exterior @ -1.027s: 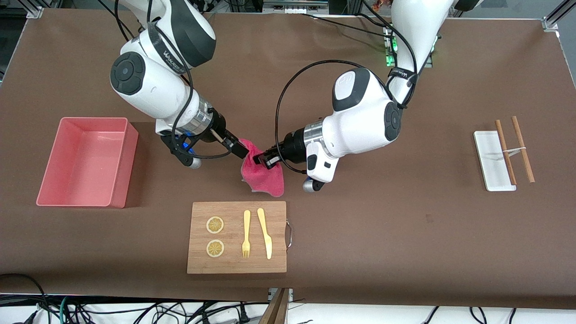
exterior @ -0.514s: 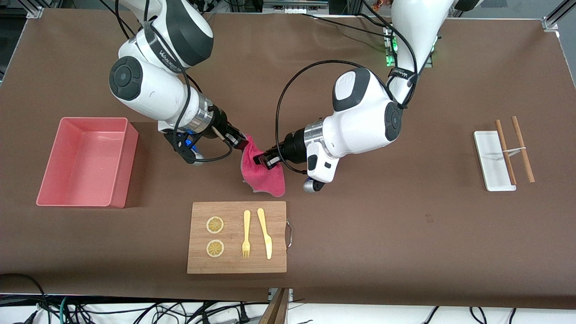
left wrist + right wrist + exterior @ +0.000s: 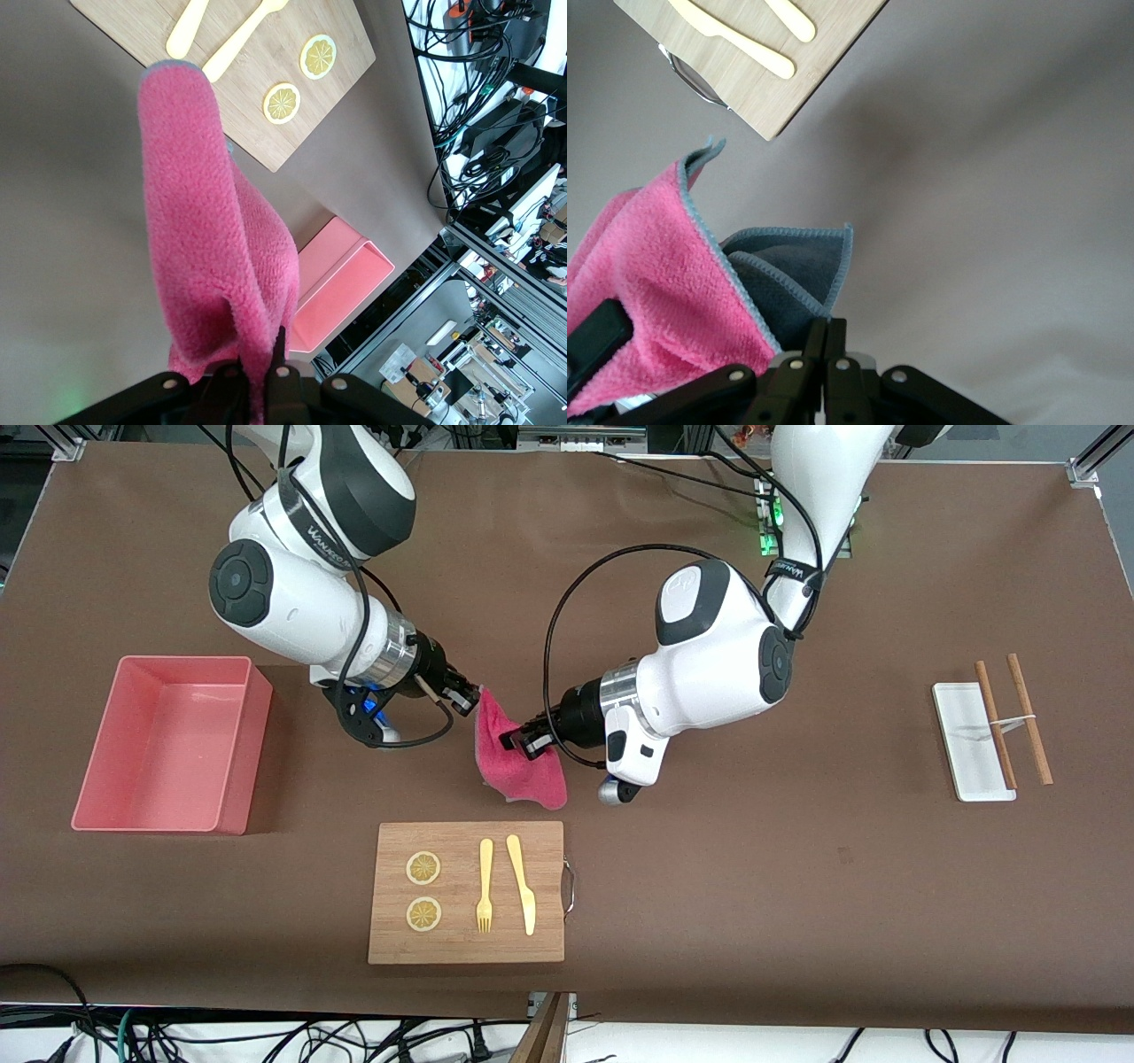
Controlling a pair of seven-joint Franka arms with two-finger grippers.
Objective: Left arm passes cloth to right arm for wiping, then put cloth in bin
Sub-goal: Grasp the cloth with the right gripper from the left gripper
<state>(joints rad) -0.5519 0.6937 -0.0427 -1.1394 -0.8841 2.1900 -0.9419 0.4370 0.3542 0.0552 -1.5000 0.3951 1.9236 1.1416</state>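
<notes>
Cloth (image 3: 523, 766) between bin (image 3: 232, 751) and tray (image 3: 961, 753), board (image 3: 461, 939) nearer camera

wooden board (image 3: 466, 892): two lemon slices (image 3: 423, 890), fork (image 3: 485, 885), knife (image 3: 522, 884) | white tray (image 3: 966, 744): two wooden sticks at its right side

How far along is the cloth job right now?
The handover is mid-way: the left gripper and the right gripper are both shut on the cloth, which hangs above the table. Left: the left gripper must let go, the right arm wipes, and the cloth goes into the bin, which holds nothing.
</notes>
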